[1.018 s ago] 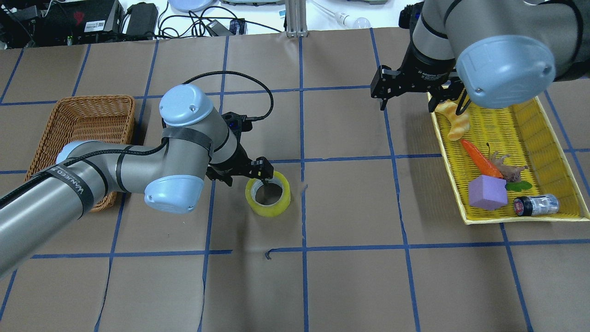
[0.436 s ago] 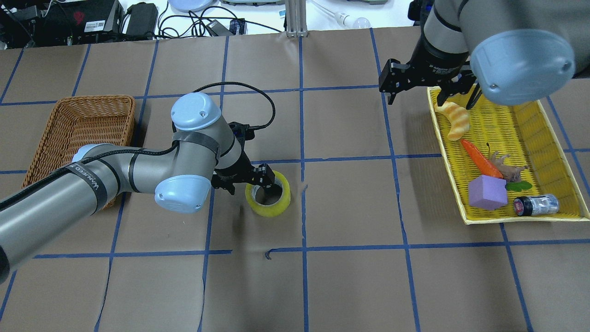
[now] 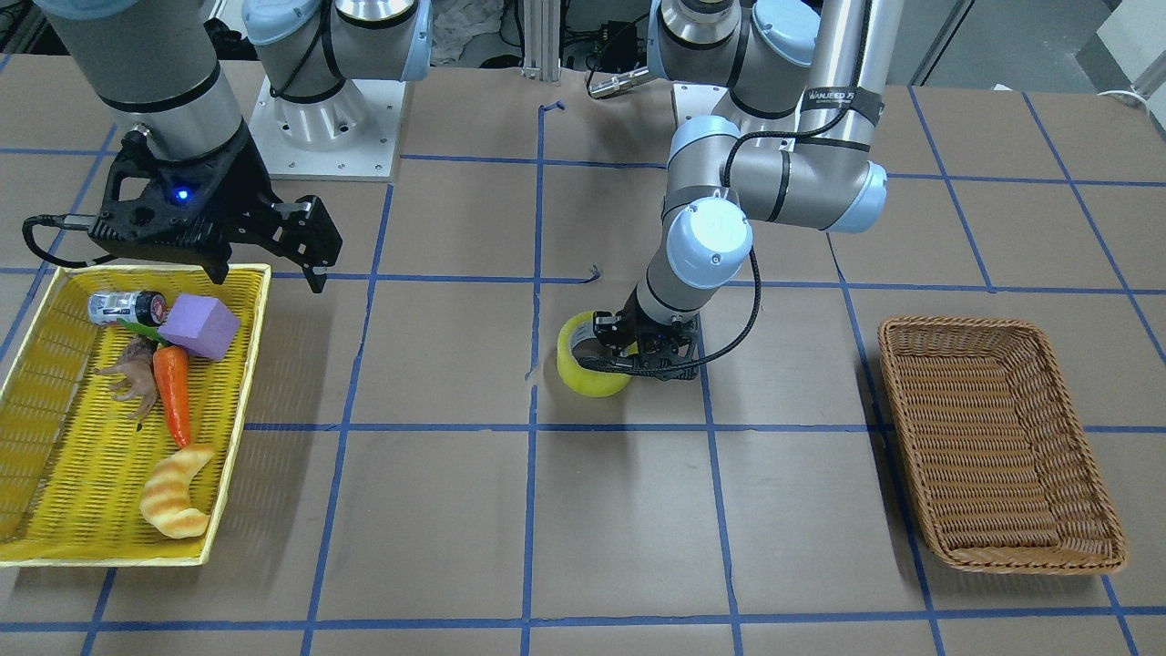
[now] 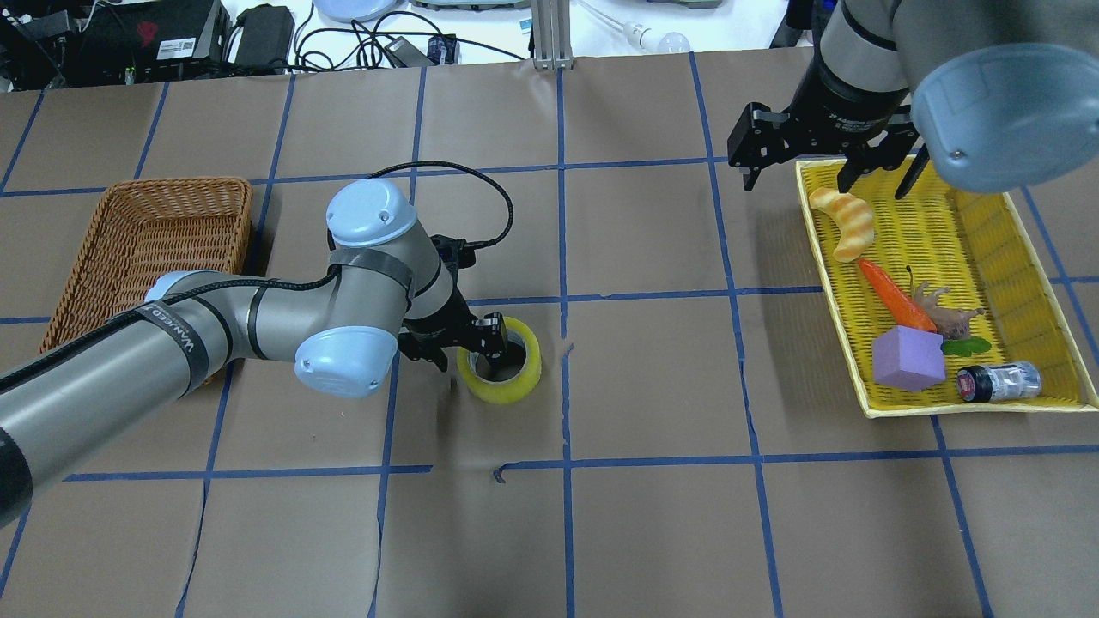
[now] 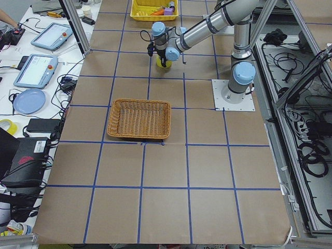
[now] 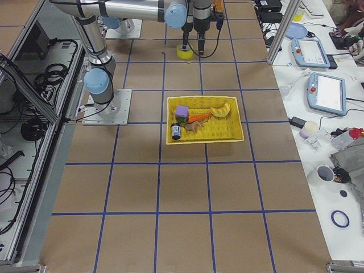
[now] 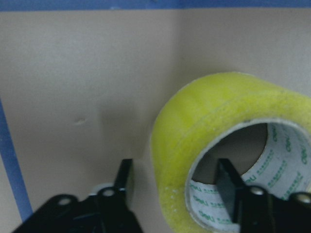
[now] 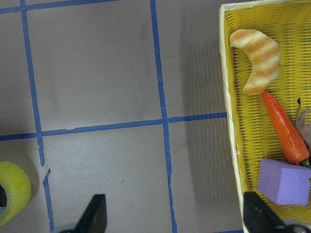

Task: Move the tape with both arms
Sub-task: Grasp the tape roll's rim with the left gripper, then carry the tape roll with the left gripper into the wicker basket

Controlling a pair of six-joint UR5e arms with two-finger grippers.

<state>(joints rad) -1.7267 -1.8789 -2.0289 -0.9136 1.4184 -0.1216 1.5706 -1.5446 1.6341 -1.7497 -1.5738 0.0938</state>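
The yellow tape (image 4: pixel 506 389) is lying flat, core facing up, the left gripper (image 7: pixel 176 188) straddling its wall with parted fingers (image 7: pixel 227 183).

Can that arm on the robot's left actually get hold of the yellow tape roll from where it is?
Probably yes. The left gripper is down at the tape, its fingers open astride the roll's wall, one inside the core, one outside. Nothing sits between them and the tape.
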